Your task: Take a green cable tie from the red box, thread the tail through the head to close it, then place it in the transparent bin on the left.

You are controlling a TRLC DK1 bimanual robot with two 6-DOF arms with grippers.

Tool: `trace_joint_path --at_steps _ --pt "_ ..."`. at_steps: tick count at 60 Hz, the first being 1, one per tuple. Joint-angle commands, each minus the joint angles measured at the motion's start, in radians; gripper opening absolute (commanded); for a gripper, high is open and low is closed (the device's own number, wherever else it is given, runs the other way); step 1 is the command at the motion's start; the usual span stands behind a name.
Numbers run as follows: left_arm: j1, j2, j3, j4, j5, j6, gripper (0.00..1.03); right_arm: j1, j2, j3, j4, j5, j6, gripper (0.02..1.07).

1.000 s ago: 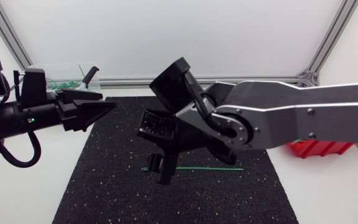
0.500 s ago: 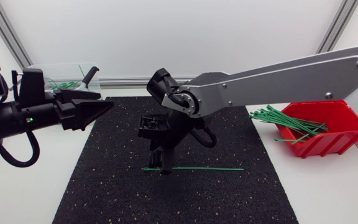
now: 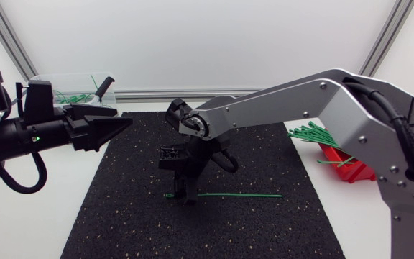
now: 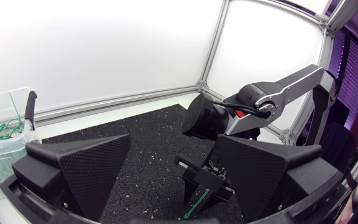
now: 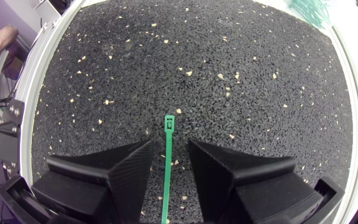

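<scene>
Far left: one transparent bin at the table's back corner, with a tangle of green ties inside (too jumbled to count).

Just beside it: the left gripper, one of two on the table, held level above the near left edge of the black mat. It points toward the middle. In its own wrist view the two wedge fingers stand well apart with nothing between them.

Centre: the right gripper, on the arm that comes in from the right and reaches past the middle. It points down at the mat at a tilt.

One loose green cable tie lies flat on the mat. It runs from under this gripper out toward the right.

In the right wrist view the tie lies lengthwise in the gap between the two fingers. Its square head is just ahead of the fingertips and its tail passes back under the gripper. The fingers are spread, with mat showing on either side of the strap. Neither seems to touch it, though the lower part of the gap is hard to judge.

Far right: one red box, partly hidden behind the right arm. A bundle of green ties pokes out over its left rim (many, not countable).
</scene>
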Motion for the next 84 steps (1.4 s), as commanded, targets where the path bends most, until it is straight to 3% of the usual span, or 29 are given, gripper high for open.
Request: trace_joint_path --at_steps 1,5,17,21,31,52,73,84 --pt "0.005 0.017 0.007 0.009 0.006 0.009 0.96 -0.005 0.031 0.020 -0.013 -0.012 -0.014 0.43" --pt "0.005 0.017 0.007 0.009 0.005 0.009 0.96 -0.002 0.035 0.020 -0.013 -0.012 -0.013 0.38" --pt "0.005 0.015 0.005 0.007 0.006 0.009 0.96 0.009 0.043 0.020 -0.016 -0.019 -0.007 0.37" --pt "0.005 0.015 0.005 0.007 0.006 0.009 0.96 0.012 0.044 0.024 -0.016 -0.022 -0.007 0.30" --pt "0.005 0.014 0.004 0.007 0.006 0.009 0.96 0.020 0.049 0.027 -0.028 -0.022 -0.007 0.29" --pt "0.005 0.012 0.004 0.009 0.006 0.009 0.96 0.029 0.057 0.028 -0.037 -0.022 -0.003 0.13" --pt "0.006 0.014 0.002 0.009 0.006 0.011 0.96 0.036 0.054 0.022 -0.059 -0.010 -0.003 0.08" --pt "0.008 0.009 0.004 0.009 0.006 0.009 0.96 0.026 -0.063 0.024 -0.059 -0.001 0.047 0.08"
